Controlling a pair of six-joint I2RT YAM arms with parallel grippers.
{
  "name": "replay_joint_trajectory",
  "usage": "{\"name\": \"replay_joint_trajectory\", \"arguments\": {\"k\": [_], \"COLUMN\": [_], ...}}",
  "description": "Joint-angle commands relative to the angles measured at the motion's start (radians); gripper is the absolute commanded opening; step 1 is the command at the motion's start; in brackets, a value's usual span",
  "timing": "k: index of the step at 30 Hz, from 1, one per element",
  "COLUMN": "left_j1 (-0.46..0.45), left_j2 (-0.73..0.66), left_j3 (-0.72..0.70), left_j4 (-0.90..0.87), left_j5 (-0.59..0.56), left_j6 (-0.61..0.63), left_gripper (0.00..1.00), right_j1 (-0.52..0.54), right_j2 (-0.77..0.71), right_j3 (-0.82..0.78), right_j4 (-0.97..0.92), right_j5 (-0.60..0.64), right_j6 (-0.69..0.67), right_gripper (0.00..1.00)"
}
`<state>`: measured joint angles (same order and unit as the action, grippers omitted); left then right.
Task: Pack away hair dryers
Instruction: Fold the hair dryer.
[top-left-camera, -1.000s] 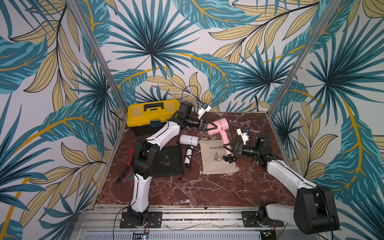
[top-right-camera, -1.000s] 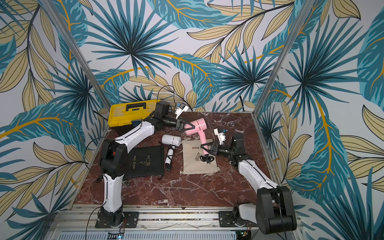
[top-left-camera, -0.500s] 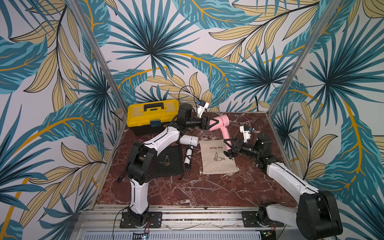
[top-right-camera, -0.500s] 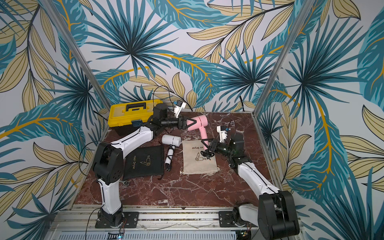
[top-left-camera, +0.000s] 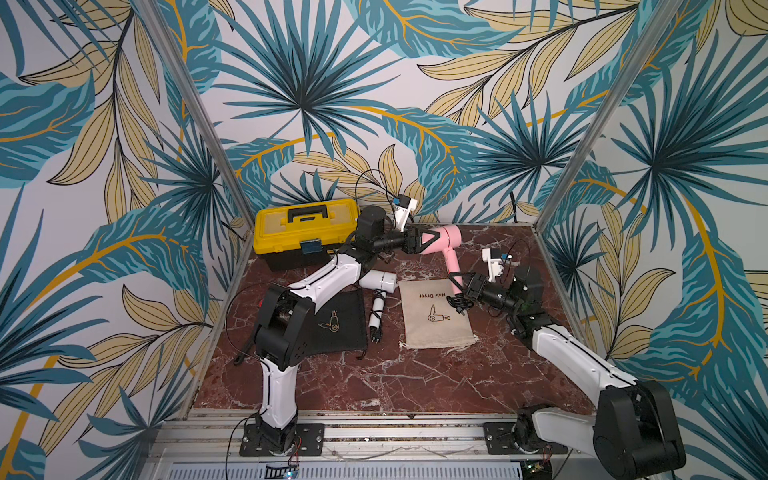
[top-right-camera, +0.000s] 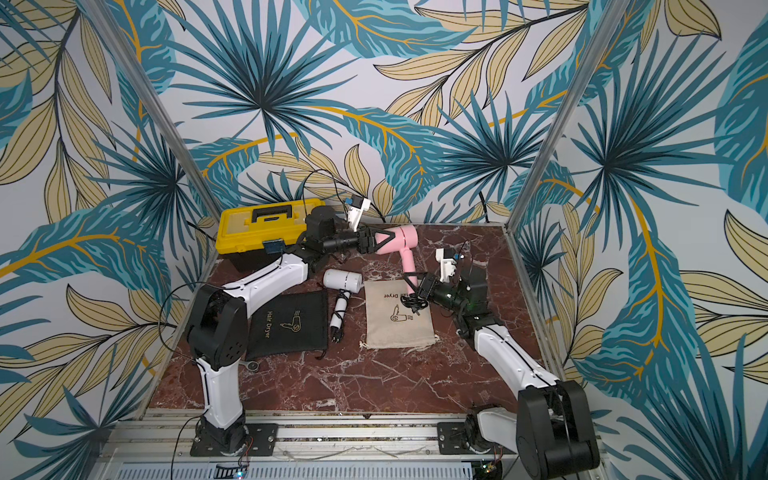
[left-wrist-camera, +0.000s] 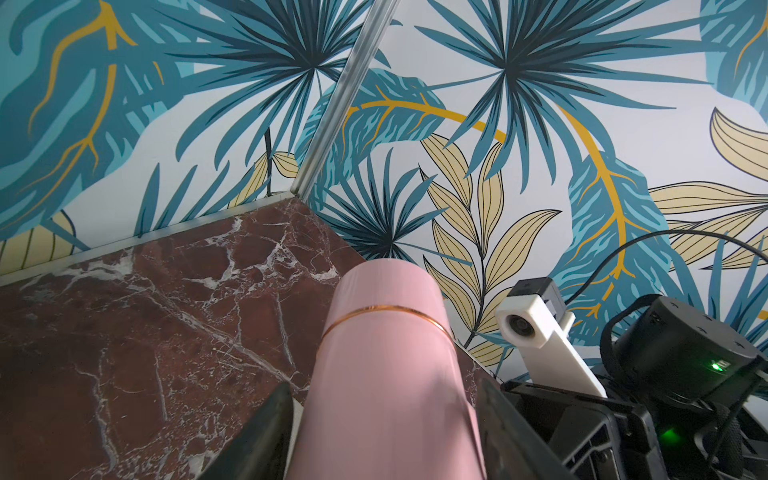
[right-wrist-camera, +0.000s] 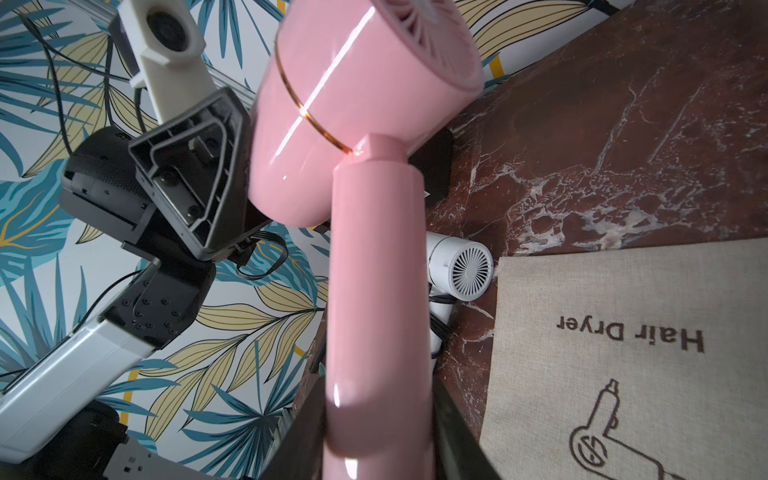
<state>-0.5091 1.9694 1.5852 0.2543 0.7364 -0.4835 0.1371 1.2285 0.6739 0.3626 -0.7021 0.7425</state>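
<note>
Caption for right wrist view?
Right gripper holds pink dryer handle, left gripper its barrel; white dryer beside beige pouch.

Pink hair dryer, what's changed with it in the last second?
The pink hair dryer shifted slightly up the frame in both top views, carried by the left end effector on its barrel and the right end effector on its handle. Both grips, the white dryer and the beige pouch stayed.

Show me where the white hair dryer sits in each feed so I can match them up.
In a top view: white hair dryer lies mid-table, between the black pouch and the beige pouch.
In a top view: white hair dryer again between the two pouches.
Left wrist: not in it.
Right wrist: white hair dryer, rear grille showing, beside the beige pouch's edge.
Shared landmark: the pink hair dryer, in all four views.
</note>
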Motion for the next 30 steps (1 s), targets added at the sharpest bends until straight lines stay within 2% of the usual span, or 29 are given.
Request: {"name": "replay_joint_trajectory", "arguments": {"k": [1, 4, 7, 8, 13, 19, 21, 26, 30], "left_j1": [-0.077, -0.013, 0.029, 0.035, 0.051, 0.078, 0.085, 0.103, 0.115], "left_j2": [-0.001, 0.026, 0.076, 0.094, 0.167, 0.223, 0.216, 0.191, 0.173], "left_j3": [-0.064, -0.029, 0.037, 0.066, 0.236, 0.372, 0.361, 0.351, 0.337], "left_j4": [-0.078, -0.1, -0.109, -0.131, -0.421, -0.877, -0.892, -0.892, -0.892], "left_j5": [0.182, 0.27, 0.384, 0.414, 0.544, 0.664, 0.69, 0.743, 0.749], "left_j6": [0.091, 0.09, 0.073, 0.081, 0.252, 0.552, 0.562, 0.545, 0.53], "left_gripper": [0.05, 0.17, 0.4, 0.45, 0.66, 0.78, 0.82, 0.82, 0.69], "right_j1": [0.016, 0.016, 0.016, 0.016, 0.015, -0.014, -0.023, -0.028, -0.031], "right_j2": [-0.039, -0.085, -0.112, -0.115, -0.063, -0.01, 0.015, 0.08, 0.103], "right_j3": [0.096, 0.126, 0.158, 0.163, 0.24, 0.372, 0.43, 0.541, 0.561], "right_j4": [-0.05, -0.301, -0.457, -0.468, -0.617, -0.809, -0.867, -1.006, -1.023], "right_j5": [-0.076, -0.131, -0.132, -0.132, -0.164, -0.246, -0.267, -0.282, -0.295], "right_j6": [-0.216, -0.448, -0.594, -0.616, -0.767, -0.973, -1.017, -1.123, -1.145], "right_gripper": [0.0, 0.0, 0.0, 0.0, 0.0, 0.0, 0.0, 0.0, 0.0]}}
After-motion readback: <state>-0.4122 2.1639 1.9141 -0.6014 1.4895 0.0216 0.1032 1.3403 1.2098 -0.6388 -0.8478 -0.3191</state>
